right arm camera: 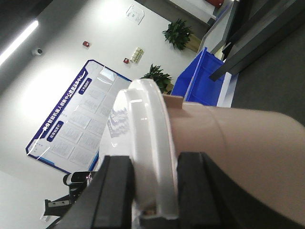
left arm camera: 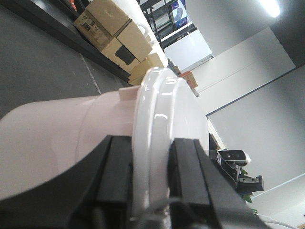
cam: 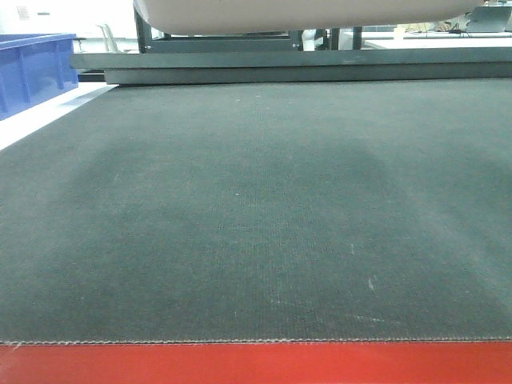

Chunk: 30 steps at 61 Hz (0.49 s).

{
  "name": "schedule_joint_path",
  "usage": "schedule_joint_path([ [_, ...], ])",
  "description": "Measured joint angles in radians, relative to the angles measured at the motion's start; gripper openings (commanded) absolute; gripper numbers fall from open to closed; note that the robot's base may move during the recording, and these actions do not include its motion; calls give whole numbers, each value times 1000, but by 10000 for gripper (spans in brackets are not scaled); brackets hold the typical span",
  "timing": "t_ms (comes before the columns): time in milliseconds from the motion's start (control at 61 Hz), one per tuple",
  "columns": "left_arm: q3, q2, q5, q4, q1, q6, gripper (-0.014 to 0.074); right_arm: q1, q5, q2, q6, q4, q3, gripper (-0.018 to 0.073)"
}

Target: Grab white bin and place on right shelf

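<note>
The large, off-white, glossy-lidded plastic bin (left arm camera: pixel 57 138) is clamped at its rim (left arm camera: pixel 152 95) by the left gripper (left arm camera: pixel 151 145) and the right gripper (right arm camera: pixel 155 162). The slick rim, seemingly held only shallowly, may be lost if the arms are moved unevenly.

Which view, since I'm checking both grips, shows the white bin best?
Left wrist view: the white bin fills it, its lid pinched between the left gripper's fingers. Right wrist view shows the same at the right gripper. Front view catches only its underside along the top edge.
</note>
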Motion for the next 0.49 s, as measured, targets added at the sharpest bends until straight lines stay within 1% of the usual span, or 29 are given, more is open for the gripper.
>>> schedule_joint_path([
  [492, 0, 0, 0, 0, 0, 4, -126, 0, 0, 0, 0, 0, 0, 59],
])
